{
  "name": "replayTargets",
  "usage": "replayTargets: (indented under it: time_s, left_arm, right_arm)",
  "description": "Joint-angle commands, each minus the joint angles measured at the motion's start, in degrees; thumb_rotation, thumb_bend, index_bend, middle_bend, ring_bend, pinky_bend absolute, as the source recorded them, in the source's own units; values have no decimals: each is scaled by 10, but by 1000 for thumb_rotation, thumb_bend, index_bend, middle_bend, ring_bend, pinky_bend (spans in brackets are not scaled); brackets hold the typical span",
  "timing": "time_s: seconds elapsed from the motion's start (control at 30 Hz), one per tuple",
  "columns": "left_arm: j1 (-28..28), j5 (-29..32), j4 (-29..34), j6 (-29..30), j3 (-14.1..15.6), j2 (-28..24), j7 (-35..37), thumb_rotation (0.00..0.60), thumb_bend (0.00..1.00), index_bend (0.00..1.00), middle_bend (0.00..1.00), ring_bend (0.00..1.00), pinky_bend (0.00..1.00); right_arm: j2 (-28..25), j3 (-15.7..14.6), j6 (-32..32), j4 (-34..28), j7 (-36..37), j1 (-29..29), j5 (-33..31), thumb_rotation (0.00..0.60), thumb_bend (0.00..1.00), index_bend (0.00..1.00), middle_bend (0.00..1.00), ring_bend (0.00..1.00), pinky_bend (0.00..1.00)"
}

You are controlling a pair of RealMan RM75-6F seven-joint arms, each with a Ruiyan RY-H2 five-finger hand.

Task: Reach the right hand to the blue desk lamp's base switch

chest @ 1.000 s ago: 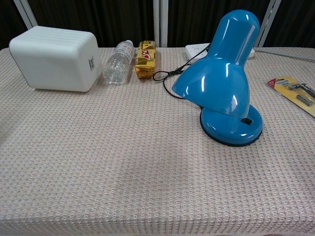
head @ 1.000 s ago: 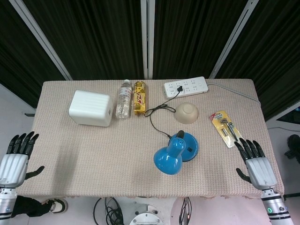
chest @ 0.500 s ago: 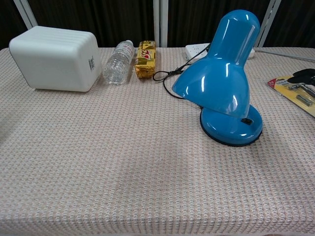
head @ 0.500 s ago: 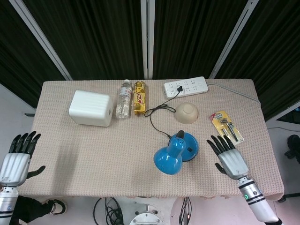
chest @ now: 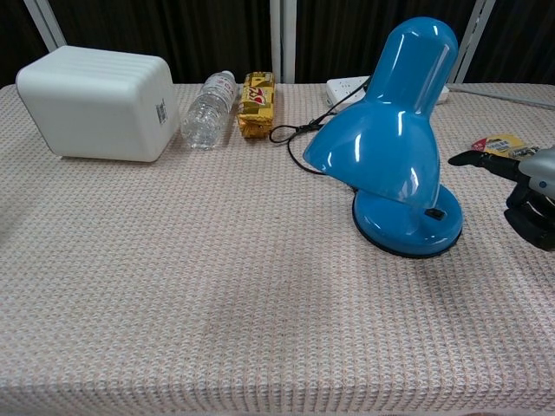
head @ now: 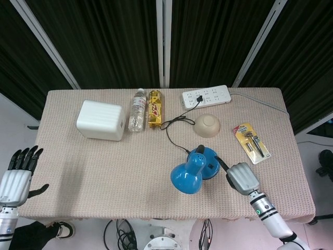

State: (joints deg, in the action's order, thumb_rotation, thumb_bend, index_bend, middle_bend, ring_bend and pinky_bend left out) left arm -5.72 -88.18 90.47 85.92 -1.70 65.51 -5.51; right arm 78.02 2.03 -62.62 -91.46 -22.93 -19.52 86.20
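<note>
Right robot hand (head: 241, 177), one finger extended and the rest curled, empty, just right of blue lamp (head: 195, 167) base, aimed at its switch (chest: 435, 211).

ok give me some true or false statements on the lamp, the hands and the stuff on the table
1. The right hand is beside the blue desk lamp's base. True.
2. The left hand grips the water bottle. False: it holds nothing, off the table's left edge.
3. The lamp cord runs to the power strip. True.
4. The bowl sits on the white box. False: it is upside down on the tablecloth.
</note>
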Motion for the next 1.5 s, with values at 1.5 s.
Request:
replayTargets:
  time_s: [1.5]
  left_arm:
    - [4,4,-13,0,3,4,17,600,89,7,1,0,0]
  right_arm:
    - [6,-46,55,-16,-34,-29,-90,600,647,0,847,751,729]
